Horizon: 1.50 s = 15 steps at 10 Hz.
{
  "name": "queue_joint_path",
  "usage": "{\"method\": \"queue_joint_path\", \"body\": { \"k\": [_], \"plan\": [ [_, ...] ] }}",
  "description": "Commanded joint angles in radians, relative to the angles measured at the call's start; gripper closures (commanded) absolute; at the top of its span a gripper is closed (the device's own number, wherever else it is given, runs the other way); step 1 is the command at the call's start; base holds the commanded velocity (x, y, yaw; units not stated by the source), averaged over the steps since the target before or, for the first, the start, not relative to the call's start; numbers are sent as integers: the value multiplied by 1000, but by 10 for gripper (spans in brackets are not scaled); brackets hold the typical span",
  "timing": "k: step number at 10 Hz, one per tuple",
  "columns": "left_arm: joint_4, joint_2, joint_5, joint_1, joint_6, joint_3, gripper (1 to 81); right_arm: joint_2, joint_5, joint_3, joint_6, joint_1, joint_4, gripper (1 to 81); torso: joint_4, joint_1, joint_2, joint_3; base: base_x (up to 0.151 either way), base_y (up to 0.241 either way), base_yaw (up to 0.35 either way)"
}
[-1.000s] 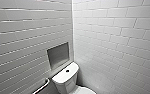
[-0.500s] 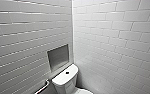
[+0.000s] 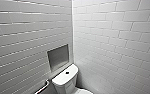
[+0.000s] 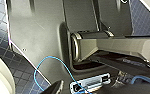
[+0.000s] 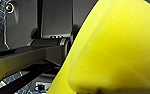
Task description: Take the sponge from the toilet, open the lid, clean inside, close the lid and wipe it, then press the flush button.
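Right end effector gripped porous yellow sponge [image 5: 111, 45]; couldn't tell left end effector state. Glossy white toilet [image 3: 63, 81] bore round dark flush button [image 3: 67, 72].

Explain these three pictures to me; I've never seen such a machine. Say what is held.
This is a wheeled robot with two arms, each ending in a gripper. The head view comes from a camera high on the robot, looking into a white tiled corner. There stands the toilet, with the small dark flush button in the middle of its tank top. A wall niche sits above it, a grab rail beside it. The other two pictures come from cameras on the wrists. In the left wrist view the grey shapes are the robot's own body, with a blue cable and dark tiled floor. In the right wrist view the yellow sponge sits very close to the camera, so that arm most likely carries it; the grip is hidden.
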Motion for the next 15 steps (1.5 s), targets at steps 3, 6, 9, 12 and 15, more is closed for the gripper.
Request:
{"method": "queue_joint_path", "body": {
  "k": [3, 6, 9, 12, 15],
  "plan": [
    [-14, 5, 48, -53, -29, 3, 10, 0, -67, -2, -3, 30, 14, 811, 0, 0, 0, 0, 0, 0, 0],
    [-14, 1, 48, -53, -29, 3, 10, 2, -69, 2, -3, 31, 12, 811, 0, 0, 0, 0, 0, 0, 0],
    [-14, 3, 41, -53, -29, 3, 10, 2, -67, -2, -3, 30, 12, 811, 0, 0, 0, 0, 25, 0, 0],
    [-14, 5, 41, -53, -29, 3, 10, 2, -66, -4, -3, 27, 12, 811, 0, -2, 0, 0, 85, 0, 0],
    [-14, 5, 41, -53, -29, 3, 10, 0, -69, -2, -8, 25, 12, 811, -1, -2, 0, 0, 86, 0, 0]
  ]
}}
